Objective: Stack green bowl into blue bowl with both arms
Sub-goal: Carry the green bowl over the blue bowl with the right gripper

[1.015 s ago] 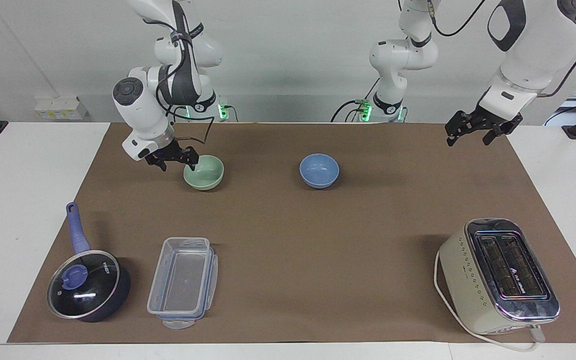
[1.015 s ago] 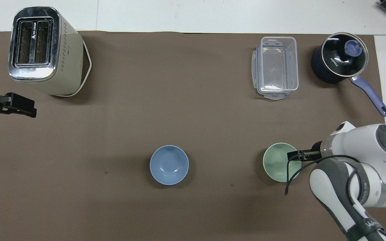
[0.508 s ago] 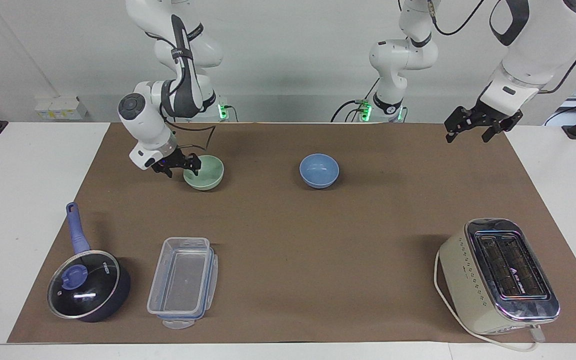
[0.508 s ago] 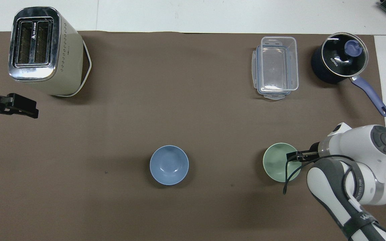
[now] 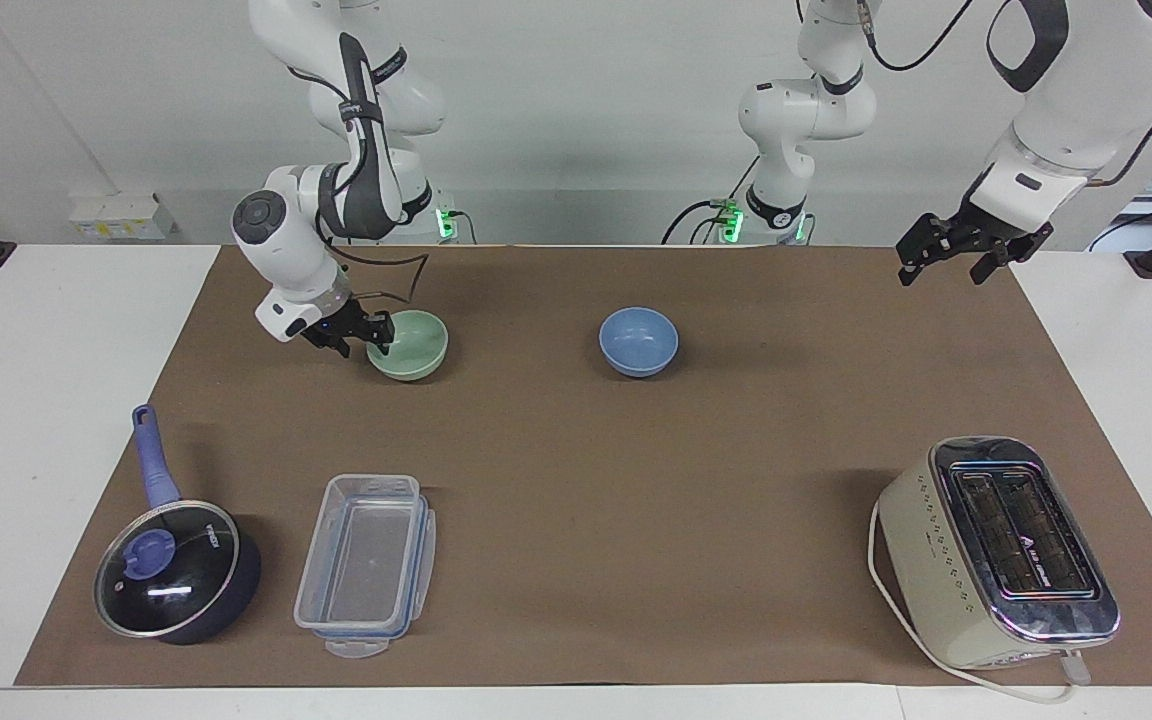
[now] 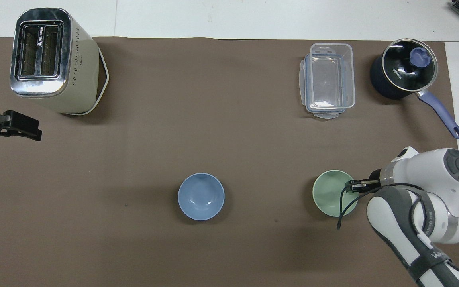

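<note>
The green bowl point(image 5: 409, 345) stands on the brown mat toward the right arm's end; it also shows in the overhead view point(image 6: 333, 193). The blue bowl point(image 5: 639, 340) stands beside it near the middle of the mat, empty, also in the overhead view point(image 6: 201, 196). My right gripper point(image 5: 364, 338) is low at the green bowl's rim, on the side away from the blue bowl; in the overhead view point(image 6: 352, 185) its tip lies over that rim. My left gripper point(image 5: 941, 262) is open and empty, raised over the mat's edge at the left arm's end.
A cream toaster point(image 5: 1001, 550) stands farther from the robots at the left arm's end. A clear lidded container point(image 5: 366, 563) and a dark saucepan with a blue handle point(image 5: 176, 570) stand farther out at the right arm's end.
My right gripper has come down and drawn in to the green bowl's rim. My left gripper has stayed in place. Both bowls have stayed in place.
</note>
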### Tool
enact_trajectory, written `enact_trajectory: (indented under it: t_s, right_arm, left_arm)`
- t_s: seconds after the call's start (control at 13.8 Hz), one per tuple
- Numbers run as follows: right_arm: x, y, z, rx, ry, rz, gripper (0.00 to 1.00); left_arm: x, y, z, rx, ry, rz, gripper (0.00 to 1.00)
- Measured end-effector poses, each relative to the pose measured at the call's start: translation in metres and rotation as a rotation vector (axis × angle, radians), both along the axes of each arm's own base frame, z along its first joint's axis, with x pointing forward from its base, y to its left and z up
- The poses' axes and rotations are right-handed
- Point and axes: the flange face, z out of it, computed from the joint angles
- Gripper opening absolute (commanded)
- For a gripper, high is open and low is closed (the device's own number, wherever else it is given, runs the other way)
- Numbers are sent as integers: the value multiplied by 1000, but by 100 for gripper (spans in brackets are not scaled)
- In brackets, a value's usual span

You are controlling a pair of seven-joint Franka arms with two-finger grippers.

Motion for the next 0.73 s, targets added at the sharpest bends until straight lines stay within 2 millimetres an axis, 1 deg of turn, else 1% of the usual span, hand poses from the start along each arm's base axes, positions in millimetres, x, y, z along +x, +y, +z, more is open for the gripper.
enact_trajectory:
  t_s: [0.15, 0.36, 0.51, 0.58, 0.65, 0.73]
  right_arm:
    - [1, 0, 1, 10, -2, -9, 0]
    - [5, 3, 10, 34, 21, -17, 0]
    - [8, 12, 23, 59, 39, -12, 0]
    - [10, 19, 31, 63, 38, 4, 0]
    - [10, 31, 39, 65, 30, 21, 0]
    - [10, 47, 47, 65, 20, 30, 0]
  left_arm:
    - [0, 0, 0, 0, 0, 0, 100]
    - [0, 0, 0, 0, 0, 0, 100]
    - [0, 0, 0, 0, 0, 0, 100]
    - [0, 0, 0, 0, 0, 0, 100]
    - [0, 0, 0, 0, 0, 0, 100]
    - [0, 0, 0, 0, 0, 0, 100]
